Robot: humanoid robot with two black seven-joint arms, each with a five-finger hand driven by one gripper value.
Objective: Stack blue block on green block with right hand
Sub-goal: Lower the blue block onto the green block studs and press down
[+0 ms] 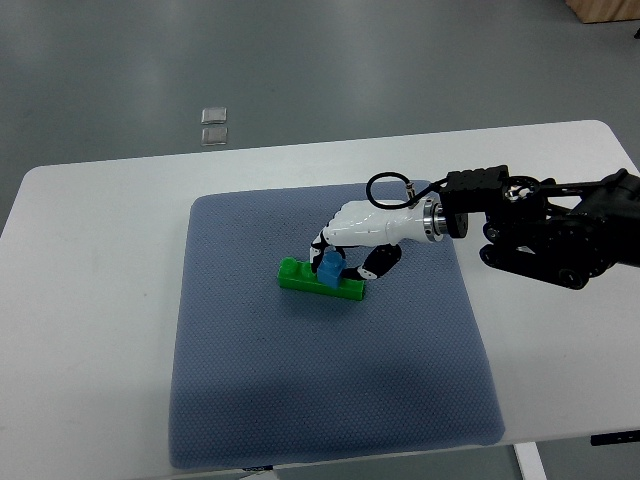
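Gripping blue block [329,268], right robot hand [352,243], atop green block [318,281]

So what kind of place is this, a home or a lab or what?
Probably a robotics lab or test room: a plain white table with a blue-grey mat, a robot's right hand working toy blocks, and bare grey floor around it.

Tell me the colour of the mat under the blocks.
The mat is a dull slate blue with a fine dotted weave, seen in the top view.
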